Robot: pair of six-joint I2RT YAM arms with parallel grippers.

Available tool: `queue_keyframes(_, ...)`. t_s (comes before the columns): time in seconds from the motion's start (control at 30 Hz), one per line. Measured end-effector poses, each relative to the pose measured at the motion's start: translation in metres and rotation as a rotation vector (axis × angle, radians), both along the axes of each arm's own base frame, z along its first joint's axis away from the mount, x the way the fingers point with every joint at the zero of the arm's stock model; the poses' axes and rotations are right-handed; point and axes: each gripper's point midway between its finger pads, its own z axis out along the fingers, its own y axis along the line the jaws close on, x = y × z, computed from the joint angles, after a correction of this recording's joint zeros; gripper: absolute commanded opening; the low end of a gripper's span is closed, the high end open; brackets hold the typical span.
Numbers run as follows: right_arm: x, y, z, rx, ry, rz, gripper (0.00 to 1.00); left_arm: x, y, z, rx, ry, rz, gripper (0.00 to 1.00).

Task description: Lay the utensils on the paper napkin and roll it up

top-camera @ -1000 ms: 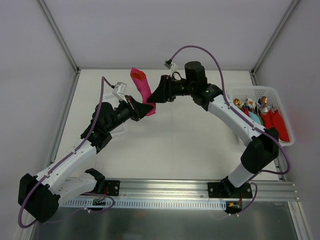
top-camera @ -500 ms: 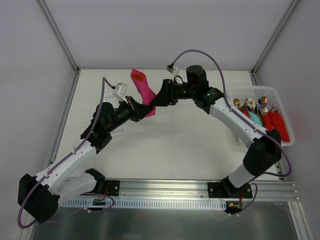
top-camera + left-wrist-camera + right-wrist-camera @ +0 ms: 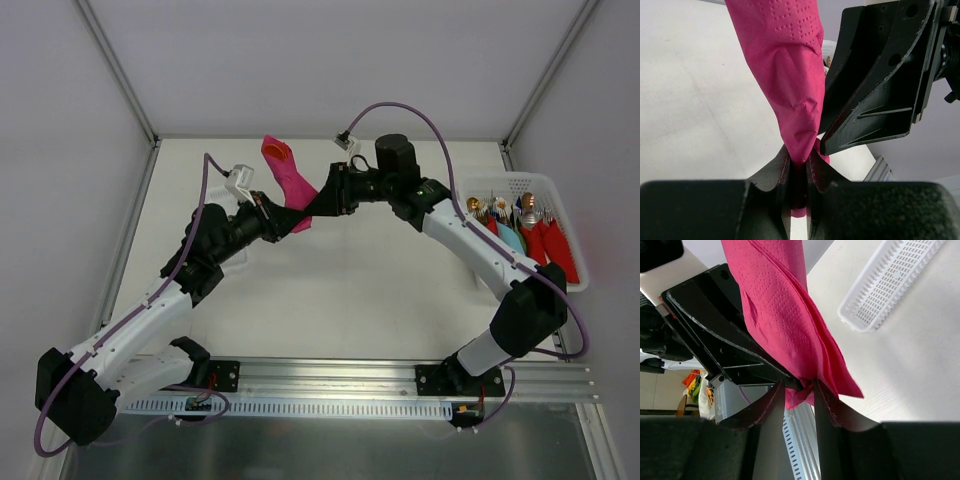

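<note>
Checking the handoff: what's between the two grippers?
Only the napkin: the left gripper clamps its lower end, and the right gripper straddles the same end. Both wrist views show it.

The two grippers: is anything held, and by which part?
The left gripper pinches the rolled magenta-pink paper napkin by its narrow end. The right gripper straddles that same end; whether it grips cannot be told.
</note>
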Motion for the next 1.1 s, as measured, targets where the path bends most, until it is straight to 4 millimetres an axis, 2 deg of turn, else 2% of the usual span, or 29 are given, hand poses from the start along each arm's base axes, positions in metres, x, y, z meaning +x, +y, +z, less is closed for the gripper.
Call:
queue_keyframes(0.23,-0.001,-0.004,-0.014,-0.026,-0.02,0.004,0.24,-0.001,0.0,-0.003,0.004,0.012,0.0,0.0)
queue_keyframes(0.37,-0.005,-0.008,-0.022,-0.05,-0.026,0.011,0.22,0.0,0.0,0.002,-0.008,0.006,-0.001,0.0)
queue_keyframes(0.7,-0.001,-0.015,-0.031,-0.093,-0.069,0.0,0.19,-0.003,-0.002,0.004,-0.037,0.032,-0.011,0.0)
queue_keyframes(0.8,0.01,-0.028,-0.04,-0.137,-0.059,-0.053,0.2,-0.004,-0.004,0.013,-0.063,0.011,-0.021,0.0)
queue_keyframes(0.93,0.039,-0.06,-0.045,-0.172,-0.042,-0.163,0.21,-0.003,-0.005,0.021,-0.081,-0.008,-0.022,0.0)
queue_keyframes(1.03,0.053,-0.085,-0.038,-0.17,-0.044,-0.234,0.26,-0.003,-0.005,0.024,-0.084,-0.013,-0.022,0.0)
queue_keyframes(1.1,0.053,-0.094,-0.021,-0.15,-0.067,-0.255,0.33,-0.003,-0.005,0.024,-0.083,-0.012,-0.022,0.0)
